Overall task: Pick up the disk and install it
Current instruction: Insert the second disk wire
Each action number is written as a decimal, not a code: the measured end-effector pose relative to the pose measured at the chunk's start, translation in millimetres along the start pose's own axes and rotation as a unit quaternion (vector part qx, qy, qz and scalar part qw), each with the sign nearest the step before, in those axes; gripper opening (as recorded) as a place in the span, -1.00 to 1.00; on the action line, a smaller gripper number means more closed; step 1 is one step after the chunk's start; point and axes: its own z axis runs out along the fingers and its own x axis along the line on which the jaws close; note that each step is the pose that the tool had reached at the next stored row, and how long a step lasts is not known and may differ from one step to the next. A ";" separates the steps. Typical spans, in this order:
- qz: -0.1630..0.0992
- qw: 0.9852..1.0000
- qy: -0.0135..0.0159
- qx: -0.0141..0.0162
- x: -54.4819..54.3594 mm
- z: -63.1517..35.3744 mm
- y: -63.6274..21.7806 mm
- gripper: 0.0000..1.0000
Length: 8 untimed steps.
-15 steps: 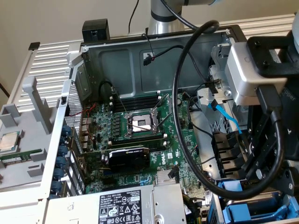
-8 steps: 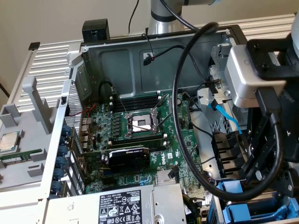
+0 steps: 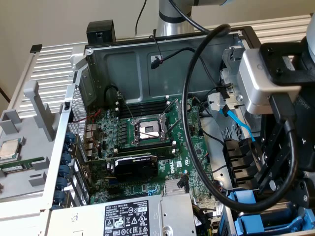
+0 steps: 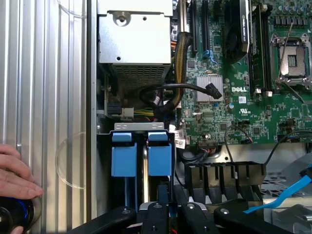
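Wrist view, 2 blue carrier tabs (image 4: 142, 153), 1 hand (image 4: 14, 170)

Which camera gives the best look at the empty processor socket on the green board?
The exterior view: the processor socket sits near the middle, its metal frame open and unobstructed. In the wrist view the socket lies off at the edge, partly cropped.

bright blue disk (image 4: 141, 156) carrier, green motherboard (image 4: 234, 97), seemingly black gripper (image 4: 165, 212).
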 end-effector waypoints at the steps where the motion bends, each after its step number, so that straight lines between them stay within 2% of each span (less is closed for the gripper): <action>1: 0.000 1.000 0.000 0.000 0.0 0.0 0.0 -0.67; 8: 0.002 1.000 0.001 0.000 0.1 2.1 -0.8 -0.67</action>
